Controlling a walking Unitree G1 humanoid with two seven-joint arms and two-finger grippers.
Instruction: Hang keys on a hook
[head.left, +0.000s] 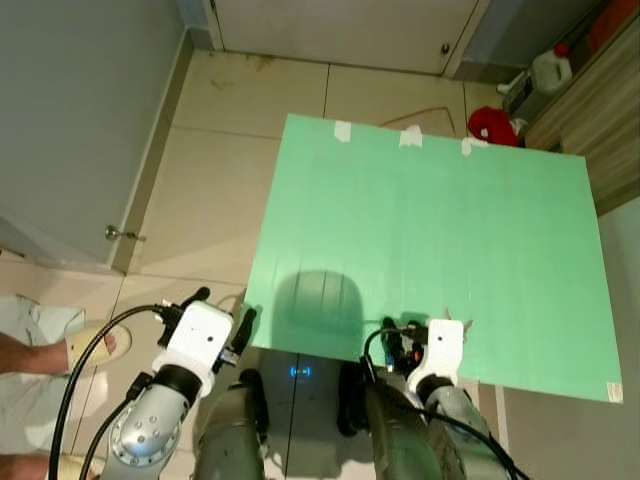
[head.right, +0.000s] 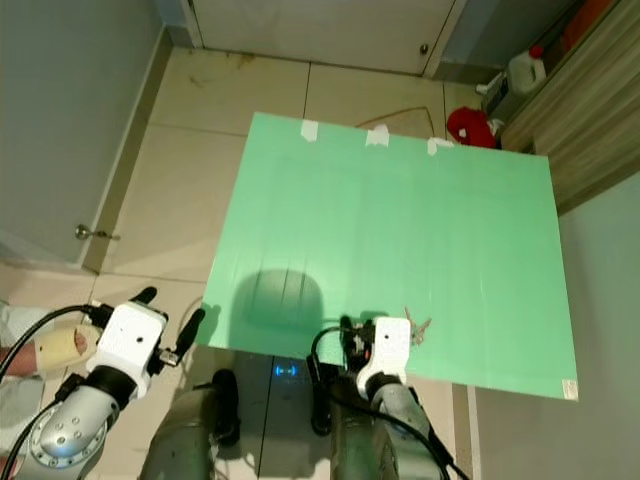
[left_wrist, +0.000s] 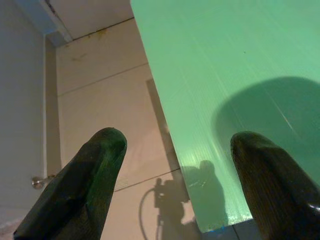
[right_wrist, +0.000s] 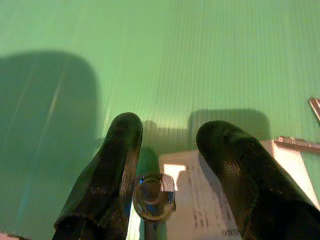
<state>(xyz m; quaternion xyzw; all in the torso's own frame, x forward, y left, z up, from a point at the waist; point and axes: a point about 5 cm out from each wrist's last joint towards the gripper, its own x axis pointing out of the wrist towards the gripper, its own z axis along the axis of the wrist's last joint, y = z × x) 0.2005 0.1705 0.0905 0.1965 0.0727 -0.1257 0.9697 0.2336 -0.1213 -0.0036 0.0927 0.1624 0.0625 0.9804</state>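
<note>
Hovering open, the right gripper (right_wrist: 165, 165) straddles a hook (right_wrist: 154, 196).

The green board (head.left: 430, 240) lies open ahead of both claws, with a white card (right_wrist: 220, 200) and keys (head.right: 418, 328) near the right claw (right_wrist: 167, 165).

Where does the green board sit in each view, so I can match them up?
Left eye: centre to right, green board.
Right eye: centre.
Left wrist: ahead of the left gripper, its edge against floor tiles.
Right wrist: beneath the right gripper.
Shared landmark: the rounded shadow on the board.
</note>
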